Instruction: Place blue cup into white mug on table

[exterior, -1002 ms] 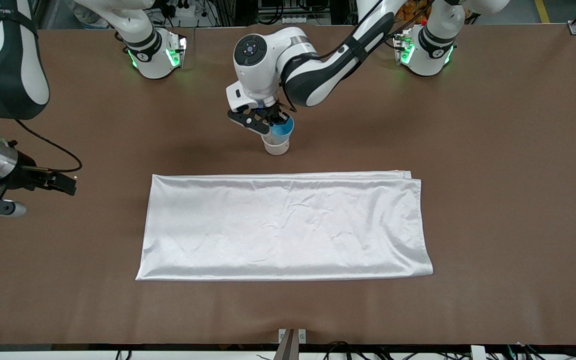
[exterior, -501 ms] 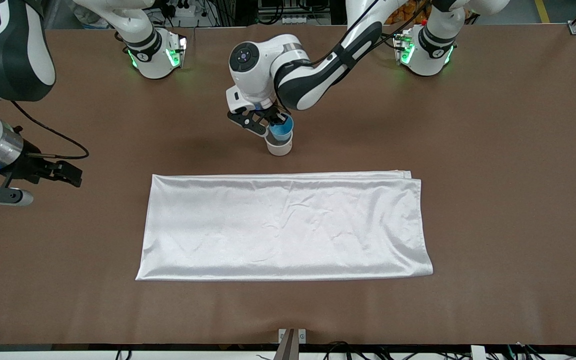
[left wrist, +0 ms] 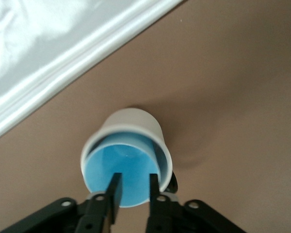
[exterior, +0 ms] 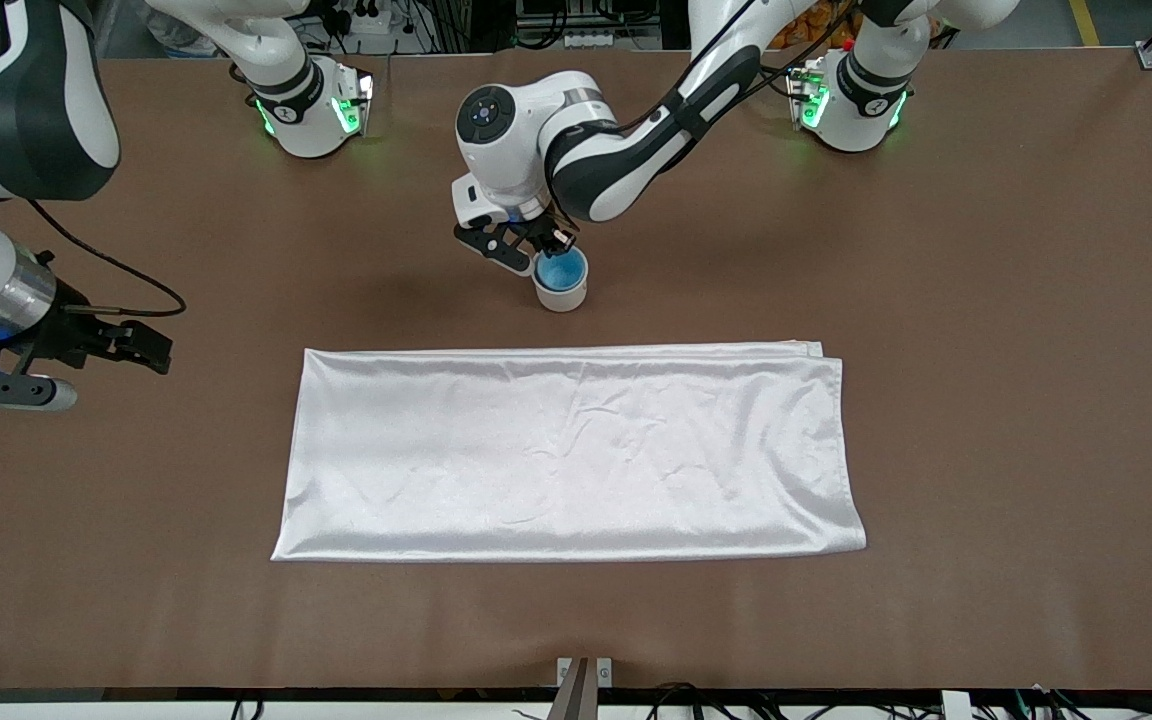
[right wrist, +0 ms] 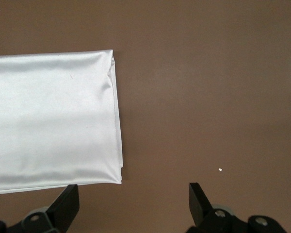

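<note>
The blue cup [exterior: 561,271] has dropped into the white mug [exterior: 560,294]; left gripper [left wrist: 132,184] has parted slightly, straddling its rim; right gripper [right wrist: 133,198] waits wide open, empty.

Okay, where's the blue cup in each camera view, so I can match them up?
Front view: the blue cup sits in the white mug, under the left gripper.
Left wrist view: the cup, in the mug.
Right wrist view: not in it.
Shared landmark: the white cloth.

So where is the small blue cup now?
The small blue cup sits inside the off-white cylindrical mug, farther from the front camera than the white satin cloth.
</note>
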You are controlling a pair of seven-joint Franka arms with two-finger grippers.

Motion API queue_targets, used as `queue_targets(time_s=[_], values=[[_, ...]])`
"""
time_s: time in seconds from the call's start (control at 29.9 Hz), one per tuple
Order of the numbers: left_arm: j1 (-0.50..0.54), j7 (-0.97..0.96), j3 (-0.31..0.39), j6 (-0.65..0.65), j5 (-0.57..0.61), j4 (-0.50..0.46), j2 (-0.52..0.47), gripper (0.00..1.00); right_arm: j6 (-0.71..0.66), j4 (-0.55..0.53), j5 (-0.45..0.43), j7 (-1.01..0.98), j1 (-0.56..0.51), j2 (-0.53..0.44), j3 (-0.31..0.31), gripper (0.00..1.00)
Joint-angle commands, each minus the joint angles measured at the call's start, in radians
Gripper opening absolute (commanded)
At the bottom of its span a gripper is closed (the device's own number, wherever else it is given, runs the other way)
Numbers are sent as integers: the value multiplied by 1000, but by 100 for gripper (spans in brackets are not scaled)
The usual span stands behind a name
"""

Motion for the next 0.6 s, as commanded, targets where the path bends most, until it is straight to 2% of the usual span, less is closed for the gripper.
queue_targets(time_s=[0.0, 0.17, 0.33, 0.57], values=[[29, 44, -5, -10, 31, 6, -45, 100, -5, -2, -2, -7, -3, -21, 1, 100], [55, 60, -5, -36, 15, 3, -98, 100, 3, -4, 10, -5, 2, -21, 1, 100], [73, 63, 6, -136, 15, 0, -186, 100, 4, -14, 108, -7, -12, -35, 0, 100], [112, 63, 55, -279, 11, -13, -345, 100, 6, -47, 116, -7, -15, -81, 0, 100]])
